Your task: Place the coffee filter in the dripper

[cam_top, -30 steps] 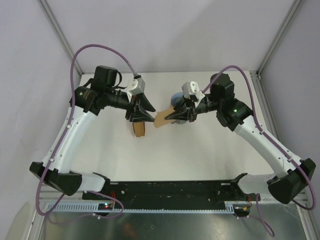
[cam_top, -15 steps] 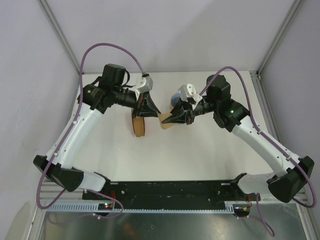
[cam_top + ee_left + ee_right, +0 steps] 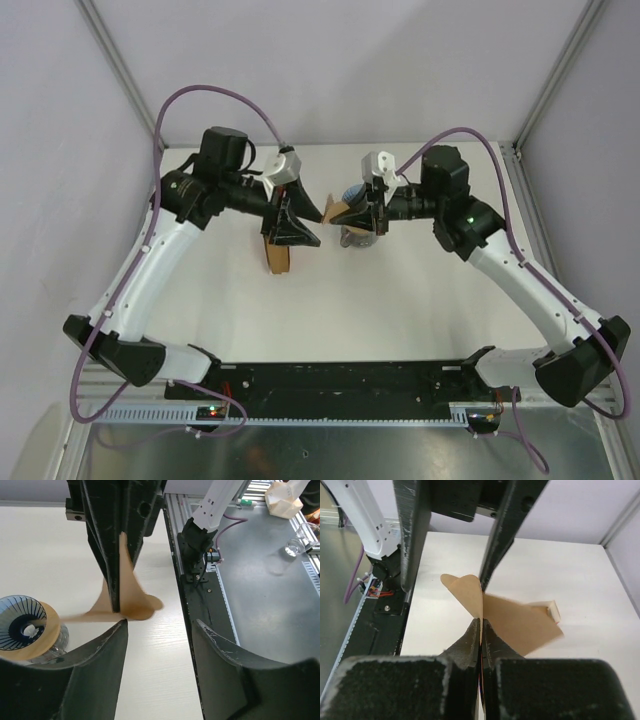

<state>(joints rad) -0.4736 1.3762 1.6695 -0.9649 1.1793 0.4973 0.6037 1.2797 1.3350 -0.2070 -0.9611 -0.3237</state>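
Note:
My right gripper [image 3: 362,214] is shut on the coffee filter [image 3: 343,211], a thin brown paper sheet, and holds it up in the air. The right wrist view shows the filter [image 3: 520,622] fanning out from the closed fingertips [image 3: 481,626]. The dripper [image 3: 353,238], a blue ribbed cone in a tan wooden ring, stands just under and behind the right gripper. It also shows in the left wrist view [image 3: 22,627], left of the hanging filter [image 3: 127,597]. My left gripper [image 3: 308,225] is open and empty, facing the filter from the left; its own view [image 3: 160,630] shows the wide gap.
An upright stack of brown filters [image 3: 278,256] stands on the white table below the left gripper. A cream block [image 3: 551,611] shows behind the held filter. The black base rail [image 3: 350,380] runs along the near edge, and frame posts stand at the back corners.
My right gripper has carried the filter slightly back, over the dripper, and its wrist has turned. My left gripper has shifted slightly and stays open.

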